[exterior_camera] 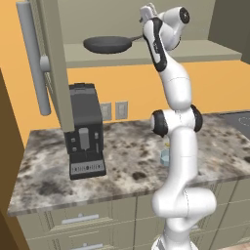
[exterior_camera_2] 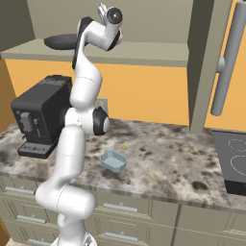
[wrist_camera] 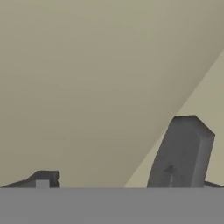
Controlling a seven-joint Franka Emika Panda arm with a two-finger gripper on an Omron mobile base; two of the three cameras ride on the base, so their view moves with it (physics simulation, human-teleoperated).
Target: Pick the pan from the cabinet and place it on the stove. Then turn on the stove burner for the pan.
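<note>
The dark grey pan [exterior_camera: 107,45] lies on the bottom shelf of the open cabinet [exterior_camera: 146,53], its thin handle [exterior_camera: 136,37] pointing right toward my arm. From the right base view the pan [exterior_camera_2: 58,42] is partly hidden behind my forearm. My gripper [exterior_camera: 147,13] is raised to shelf height, just above and right of the handle's end, facing into the cabinet. In the hand view the gripper [wrist_camera: 116,151] is open, its fingertips [wrist_camera: 181,148] wide apart with only beige cabinet wall between them. The black stove [exterior_camera_2: 230,156] sits at the counter's right end.
The cabinet doors [exterior_camera: 51,58] [exterior_camera_2: 206,62] stand open on both sides, with long grey bar handles. A black coffee machine [exterior_camera: 85,132] stands on the granite counter [exterior_camera: 127,151] below the pan. A small light-blue bowl [exterior_camera_2: 114,161] lies mid-counter. Drawers run beneath.
</note>
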